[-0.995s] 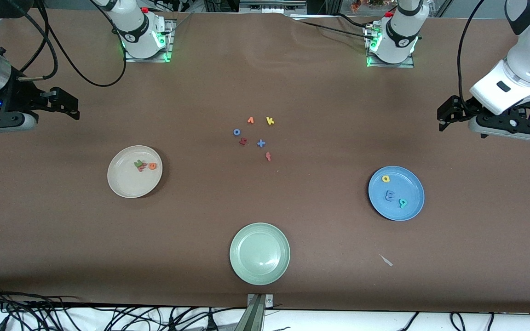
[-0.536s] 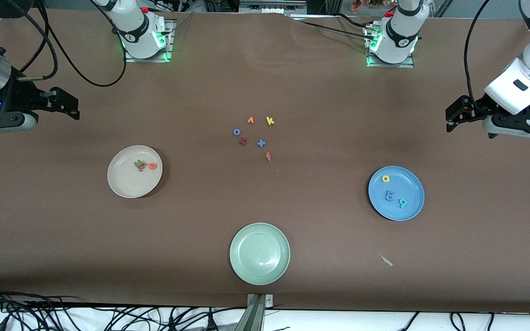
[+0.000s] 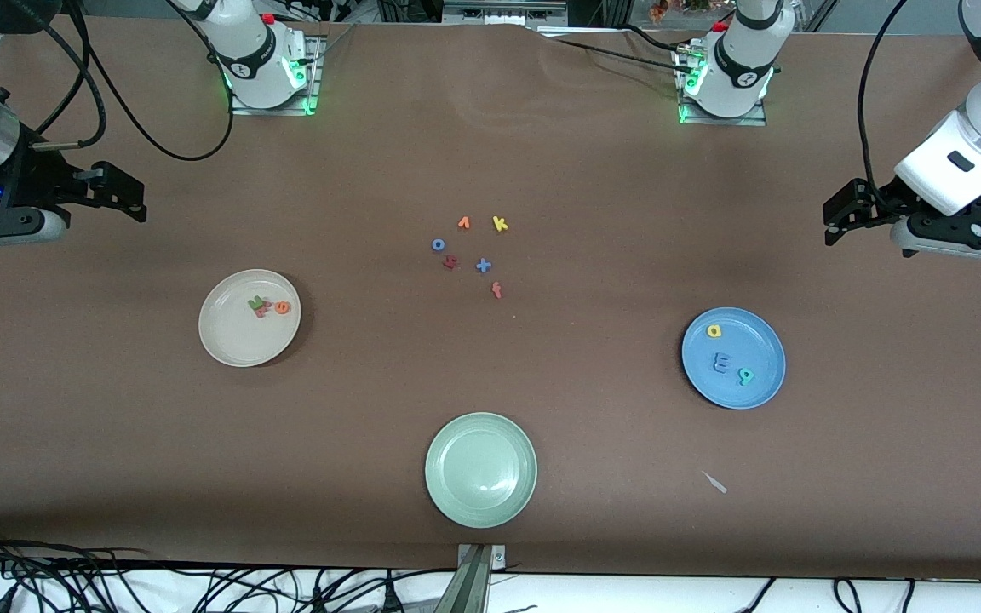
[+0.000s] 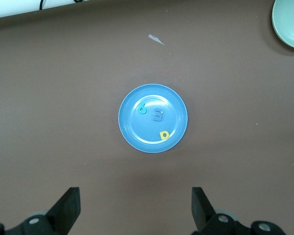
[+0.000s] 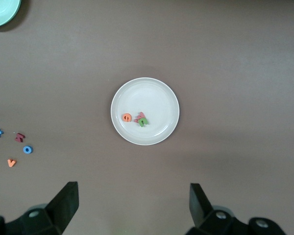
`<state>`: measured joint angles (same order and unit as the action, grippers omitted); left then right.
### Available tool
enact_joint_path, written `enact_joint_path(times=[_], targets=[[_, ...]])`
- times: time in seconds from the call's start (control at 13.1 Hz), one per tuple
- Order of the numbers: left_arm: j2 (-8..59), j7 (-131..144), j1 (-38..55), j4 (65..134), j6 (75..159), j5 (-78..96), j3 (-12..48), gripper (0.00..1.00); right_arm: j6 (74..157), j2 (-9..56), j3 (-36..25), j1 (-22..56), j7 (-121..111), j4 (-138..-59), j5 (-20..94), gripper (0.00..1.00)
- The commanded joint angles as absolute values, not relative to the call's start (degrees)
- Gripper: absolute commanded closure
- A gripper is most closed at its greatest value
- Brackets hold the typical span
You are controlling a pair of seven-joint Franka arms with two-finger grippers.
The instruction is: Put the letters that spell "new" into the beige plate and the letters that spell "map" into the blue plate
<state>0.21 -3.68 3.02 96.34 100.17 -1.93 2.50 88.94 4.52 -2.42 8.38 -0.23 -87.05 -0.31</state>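
- Lying loose at mid-table were six small foam pieces: an orange v [image 3: 463, 223], a yellow k [image 3: 500, 224], a blue o [image 3: 438, 245], a dark red piece [image 3: 450, 262], a blue cross [image 3: 483, 266] and a red f [image 3: 496, 290].
- A pale green plate [image 3: 480, 469] was seen nearest the front camera, with a pale scrap [image 3: 715, 483] toward the left arm's end.
- The beige plate [image 3: 239, 345] was found holding the green n [image 3: 256, 302], salmon-pink w [image 3: 263, 312] and orange e [image 3: 283, 307], clustered together.
- The blue plate [image 3: 763, 340] was found holding the yellow a [image 3: 714, 331], dull blue m [image 3: 719, 363] and teal p [image 3: 744, 375], spaced apart.
- The left gripper [image 4: 134, 208] was held above bare table with jaws wide and empty, as was the right gripper [image 5: 132, 205].
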Motion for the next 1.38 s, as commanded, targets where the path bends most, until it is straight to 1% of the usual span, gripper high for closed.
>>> enact_joint_path(times=[0.0,1.3], targets=[[1.1,-5.0,2.7,94.4,98.4,-0.2,2.5,0.0,88.2,5.2,-2.4,8.3,0.2,-85.3,-0.4,0.0],[0.9,-5.0,2.7,94.3,97.6,-0.2,2.5,0.0,88.1,5.2,-2.5,8.3,0.2,-85.3,-0.3,0.0]])
